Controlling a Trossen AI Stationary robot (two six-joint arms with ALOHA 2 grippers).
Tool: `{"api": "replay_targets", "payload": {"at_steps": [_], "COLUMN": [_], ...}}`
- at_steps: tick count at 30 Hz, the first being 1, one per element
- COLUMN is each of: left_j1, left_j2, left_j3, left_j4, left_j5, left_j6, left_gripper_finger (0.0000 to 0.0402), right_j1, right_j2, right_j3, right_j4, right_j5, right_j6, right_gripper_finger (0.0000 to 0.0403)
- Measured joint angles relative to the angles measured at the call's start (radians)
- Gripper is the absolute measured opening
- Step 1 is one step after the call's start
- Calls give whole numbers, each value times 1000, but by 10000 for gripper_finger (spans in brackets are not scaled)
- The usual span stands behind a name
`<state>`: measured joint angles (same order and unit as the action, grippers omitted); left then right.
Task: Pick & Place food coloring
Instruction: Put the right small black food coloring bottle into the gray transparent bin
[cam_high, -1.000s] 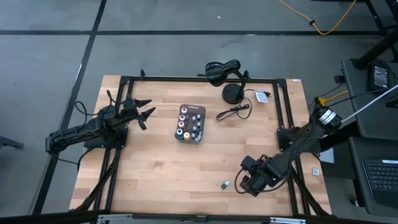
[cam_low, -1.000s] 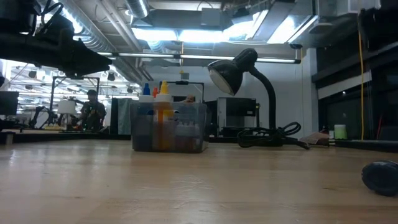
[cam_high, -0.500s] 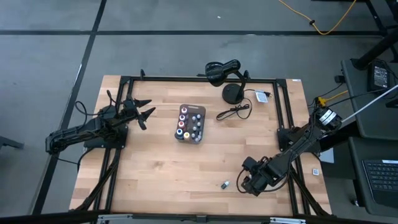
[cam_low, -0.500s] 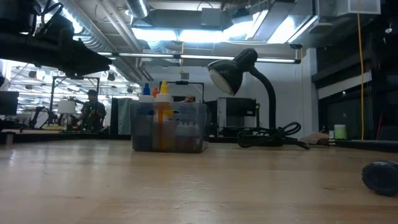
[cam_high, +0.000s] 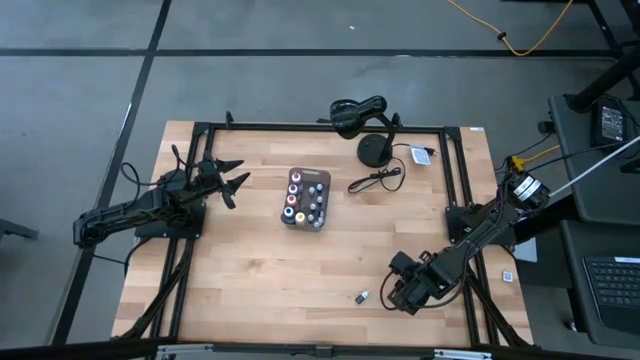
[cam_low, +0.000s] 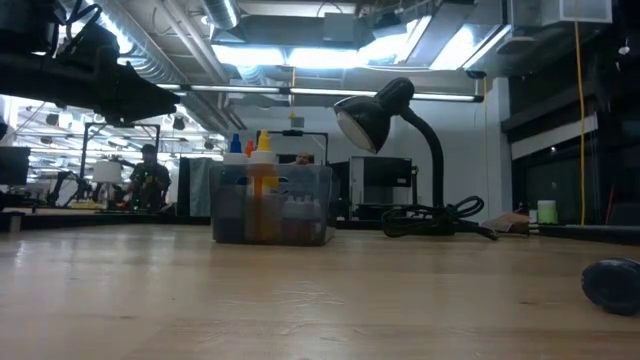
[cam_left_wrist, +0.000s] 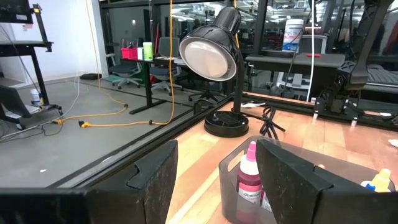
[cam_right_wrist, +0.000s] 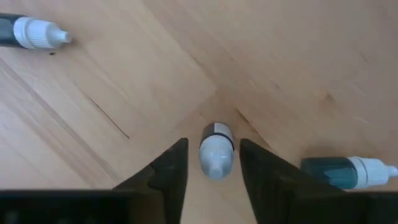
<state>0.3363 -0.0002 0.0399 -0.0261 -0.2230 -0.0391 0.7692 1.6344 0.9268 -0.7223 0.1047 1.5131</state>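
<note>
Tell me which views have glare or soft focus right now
Low view: ceiling lights glare behind the desk lamp, and the dark object at the near right edge is blurred. Right wrist view: the white-capped bottle between the right gripper's fingers looks soft.

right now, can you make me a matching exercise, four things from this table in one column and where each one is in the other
Things:
1. lamp
2. tray
3. left pincer
4. right pincer

Places:
a. low at the near right corner, around a standing bottle
b. far edge of the table
c. mid-table, full of bottles
d. raised, left of the tray

Pairs: 1-b, 2-c, 3-d, 4-a
</note>
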Motion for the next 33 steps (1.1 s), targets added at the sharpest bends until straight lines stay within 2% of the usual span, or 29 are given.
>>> {"api": "replay_targets", "payload": {"at_steps": [5, 9, 14, 22, 33], "left_j1": [0, 0, 0, 0, 0], "left_j2": [0, 0, 0, 0, 0], "left_j3": [0, 0, 0, 0, 0], "left_j4": [0, 0, 0, 0, 0], "left_j5": [0, 0, 0, 0, 0], "left_j6": [0, 0, 0, 0, 0], "left_gripper_finger": [212, 212, 212, 212, 212], "right_j1": [0, 0, -40, -180, -420], "right_j2": [0, 2, 2, 2, 21], "right_j3": [0, 35, 149, 410, 734], "right_j4": [-6, -64, -179, -402, -522], "right_j5": [0, -1, -2, -11, -46], "right_j6": [-7, -86, -267, -571, -907], "right_gripper_finger": [99, 62, 61, 69, 63]}}
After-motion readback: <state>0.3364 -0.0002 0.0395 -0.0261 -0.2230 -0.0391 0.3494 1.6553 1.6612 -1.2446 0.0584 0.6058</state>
